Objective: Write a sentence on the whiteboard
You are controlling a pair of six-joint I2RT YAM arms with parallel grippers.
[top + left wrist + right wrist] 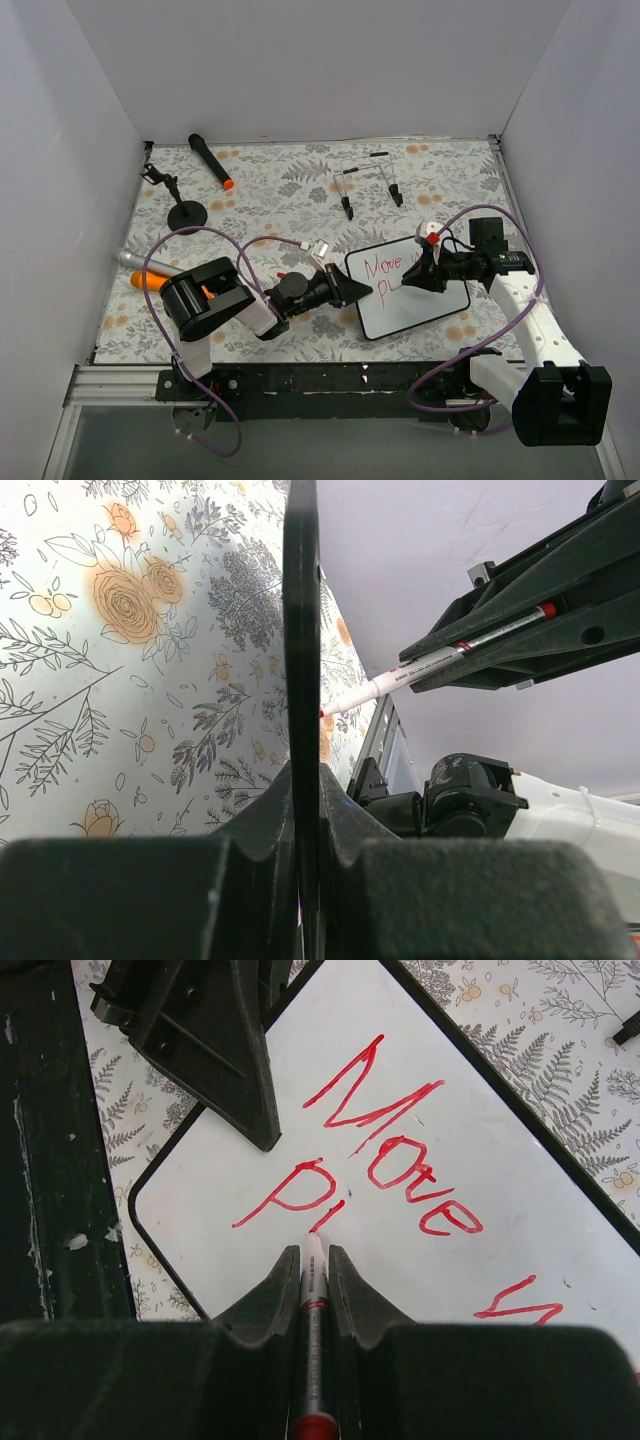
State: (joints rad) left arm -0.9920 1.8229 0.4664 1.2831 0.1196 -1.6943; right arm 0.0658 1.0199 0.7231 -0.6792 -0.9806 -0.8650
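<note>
Floral cloth (280, 190) is covering the table, and the whiteboard (415, 312) is held up above it between the two arms. The left gripper (362, 290) is clamping the board's left edge. The right gripper (410, 283) is squeezing a red marker (314, 1290), whose tip is touching the board just under "Move" in the red sentence (390, 1165).

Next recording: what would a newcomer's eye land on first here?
Red lettering, the sentence, reading "Move" with "Pl" under it, slants across the whiteboard over the middle of the table. The right hand pinches a red marker, its tip at the board on the "l" of "Pl". The left hand clamps the board's edge from the left.
</note>
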